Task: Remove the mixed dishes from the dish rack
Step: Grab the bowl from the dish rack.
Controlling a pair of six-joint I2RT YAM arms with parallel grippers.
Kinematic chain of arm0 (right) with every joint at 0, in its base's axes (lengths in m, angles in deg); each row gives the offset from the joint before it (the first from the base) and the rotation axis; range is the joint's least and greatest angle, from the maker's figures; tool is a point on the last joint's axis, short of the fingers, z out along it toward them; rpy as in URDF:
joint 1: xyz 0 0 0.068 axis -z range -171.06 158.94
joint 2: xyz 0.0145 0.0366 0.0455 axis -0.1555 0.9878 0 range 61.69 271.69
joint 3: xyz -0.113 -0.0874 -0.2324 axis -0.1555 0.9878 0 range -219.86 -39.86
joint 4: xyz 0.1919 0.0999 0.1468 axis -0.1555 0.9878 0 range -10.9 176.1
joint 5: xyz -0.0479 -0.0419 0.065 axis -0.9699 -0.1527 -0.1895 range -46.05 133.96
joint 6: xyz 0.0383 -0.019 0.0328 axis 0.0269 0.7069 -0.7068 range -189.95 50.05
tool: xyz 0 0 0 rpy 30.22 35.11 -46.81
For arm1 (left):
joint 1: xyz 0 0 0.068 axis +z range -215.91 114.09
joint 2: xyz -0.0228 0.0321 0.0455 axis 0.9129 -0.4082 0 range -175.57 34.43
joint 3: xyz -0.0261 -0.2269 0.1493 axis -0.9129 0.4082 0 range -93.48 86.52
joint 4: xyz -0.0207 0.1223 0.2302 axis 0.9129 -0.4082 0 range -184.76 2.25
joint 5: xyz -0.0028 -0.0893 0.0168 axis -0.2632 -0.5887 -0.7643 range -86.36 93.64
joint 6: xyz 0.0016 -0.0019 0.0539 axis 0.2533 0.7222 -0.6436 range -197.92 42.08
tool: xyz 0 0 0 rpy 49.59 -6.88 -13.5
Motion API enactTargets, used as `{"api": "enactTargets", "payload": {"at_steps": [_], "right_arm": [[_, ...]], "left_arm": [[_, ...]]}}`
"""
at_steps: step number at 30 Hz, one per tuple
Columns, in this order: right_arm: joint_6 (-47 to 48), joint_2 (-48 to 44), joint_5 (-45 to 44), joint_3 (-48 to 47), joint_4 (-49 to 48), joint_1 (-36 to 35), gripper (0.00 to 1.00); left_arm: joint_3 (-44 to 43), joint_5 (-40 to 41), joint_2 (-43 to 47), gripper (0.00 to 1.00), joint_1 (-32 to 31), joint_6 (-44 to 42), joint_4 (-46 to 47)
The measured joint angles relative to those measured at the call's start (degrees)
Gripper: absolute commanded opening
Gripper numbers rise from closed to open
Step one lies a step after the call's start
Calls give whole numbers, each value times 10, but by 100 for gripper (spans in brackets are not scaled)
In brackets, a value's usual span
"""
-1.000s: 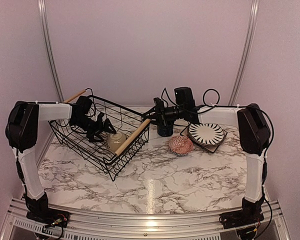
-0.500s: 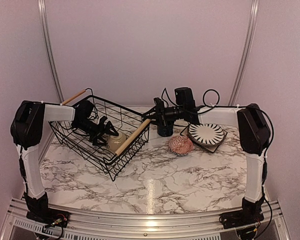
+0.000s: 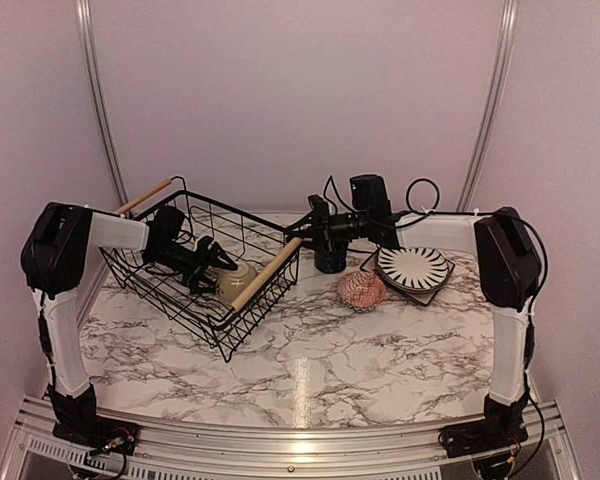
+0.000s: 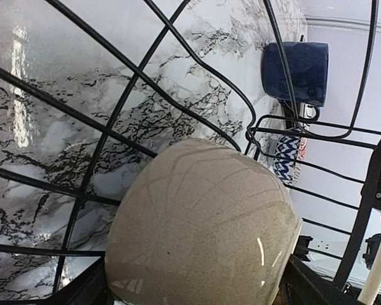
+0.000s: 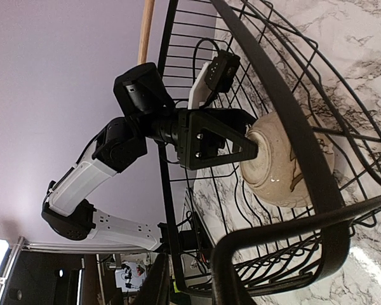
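The dish rack (image 3: 195, 255), a black wire basket with wooden handles, is tilted up on its right side. My right gripper (image 3: 306, 233) is shut on its rim by the right handle (image 3: 265, 272); the rim wire runs between the jaws in the right wrist view (image 5: 190, 283). The cream bowl (image 3: 236, 282) lies upside down in the rack. My left gripper (image 3: 218, 264) is open inside the rack, and its fingers (image 4: 92, 289) straddle the bowl (image 4: 203, 222). The navy mug (image 3: 330, 262), pink patterned bowl (image 3: 361, 289) and striped plate (image 3: 413, 267) on the dark square plate (image 3: 427, 292) stand on the table.
The unloaded dishes cluster at the back right of the marble table (image 3: 320, 350). The mug also shows through the rack wires in the left wrist view (image 4: 295, 70). Purple walls close in the back and both sides.
My left gripper has moved right and deeper into the rack, up to the cream bowl. The right gripper and the tilted rack have stayed put.
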Motion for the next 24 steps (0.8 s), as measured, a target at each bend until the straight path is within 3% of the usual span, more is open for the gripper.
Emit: {"api": "enactTargets", "payload": {"at_steps": [9,22,24], "right_arm": [[3,-1,0,0,0,0,0],[7,-3,0,1,3,0,0],[8,-3,0,1,3,0,0]], "left_arm": [[53,-19,21,97,0,92,103],[124,-35,37,71,1,222,271],[130,-38,38,70,0,242,308]]}}
